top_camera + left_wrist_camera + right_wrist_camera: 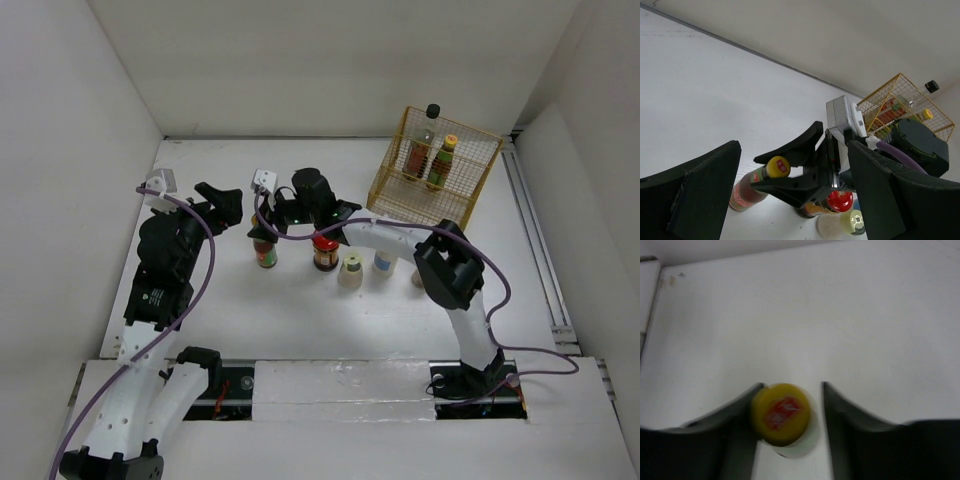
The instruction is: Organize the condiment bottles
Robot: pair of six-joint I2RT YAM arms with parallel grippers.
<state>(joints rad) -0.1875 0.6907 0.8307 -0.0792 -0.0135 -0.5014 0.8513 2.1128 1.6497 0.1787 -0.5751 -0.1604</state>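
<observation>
Bottle (781,412) with yellow cap stands between the right hand's (791,386) parted jaws, touching one, so an off-centre squeeze may topple it.

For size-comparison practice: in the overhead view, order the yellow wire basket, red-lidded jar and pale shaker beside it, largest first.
1. The yellow wire basket, clearly largest.
2. The red-lidded jar and pale shaker look alike, so unranked.
</observation>
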